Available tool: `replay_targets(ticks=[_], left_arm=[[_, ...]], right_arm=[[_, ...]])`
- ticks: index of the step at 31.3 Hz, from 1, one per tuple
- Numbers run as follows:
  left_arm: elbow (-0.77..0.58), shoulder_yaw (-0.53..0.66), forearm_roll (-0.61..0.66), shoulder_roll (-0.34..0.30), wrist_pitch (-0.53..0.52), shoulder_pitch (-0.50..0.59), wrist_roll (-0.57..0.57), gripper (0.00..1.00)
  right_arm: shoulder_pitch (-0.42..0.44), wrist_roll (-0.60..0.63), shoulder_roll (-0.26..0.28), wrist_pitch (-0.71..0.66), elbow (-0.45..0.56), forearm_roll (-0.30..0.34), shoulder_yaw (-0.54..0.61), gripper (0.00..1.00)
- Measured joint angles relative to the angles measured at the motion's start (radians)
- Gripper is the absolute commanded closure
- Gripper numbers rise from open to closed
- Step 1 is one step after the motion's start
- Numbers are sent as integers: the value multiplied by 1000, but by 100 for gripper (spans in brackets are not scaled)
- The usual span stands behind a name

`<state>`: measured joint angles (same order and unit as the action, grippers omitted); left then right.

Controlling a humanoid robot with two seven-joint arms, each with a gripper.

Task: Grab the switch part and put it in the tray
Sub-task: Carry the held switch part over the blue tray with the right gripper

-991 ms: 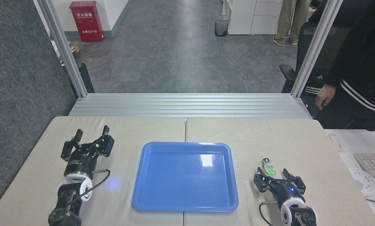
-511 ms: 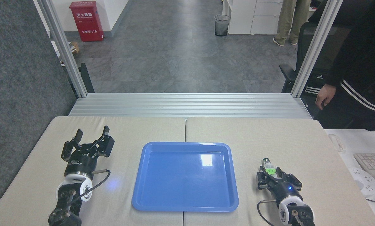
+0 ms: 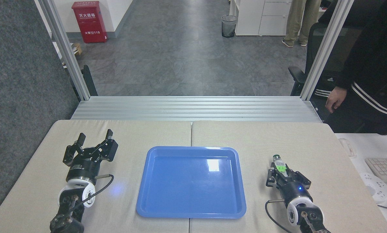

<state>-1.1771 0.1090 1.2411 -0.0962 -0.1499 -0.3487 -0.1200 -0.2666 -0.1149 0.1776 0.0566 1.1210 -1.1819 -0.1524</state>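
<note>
We count one switch part (image 3: 279, 166), clamped between the jaws of our right gripper (image 3: 282, 172) to the right of the tray, its silver end pointing away from us. One blue tray (image 3: 191, 207) lies at the table's (image 3: 251, 136) centre with nothing in it. Our left gripper (image 3: 94, 139) rests left of the tray, jaws apart, holding nothing. One red cabinet (image 3: 89, 21) and one wastebasket (image 3: 228, 26) stand on the floor beyond
</note>
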Motion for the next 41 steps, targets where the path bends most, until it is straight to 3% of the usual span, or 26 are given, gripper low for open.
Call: replay_targets(ticks=[10, 17, 27, 41], left_arm=[[0, 0, 0, 0, 0, -1, 0, 0], [0, 0, 0, 0, 0, -2, 0, 0], [0, 0, 1, 0, 0, 0, -1, 0], [-2, 0, 2, 1, 0, 3, -1, 0]], right_arm=[[-25, 80, -14, -1, 95, -6, 27, 100], [-26, 80, -67, 42, 180, -88, -42, 100], [5, -56, -158, 76, 248, -190, -197, 100], [57, -236, -222, 92, 244, -231, -344, 100]])
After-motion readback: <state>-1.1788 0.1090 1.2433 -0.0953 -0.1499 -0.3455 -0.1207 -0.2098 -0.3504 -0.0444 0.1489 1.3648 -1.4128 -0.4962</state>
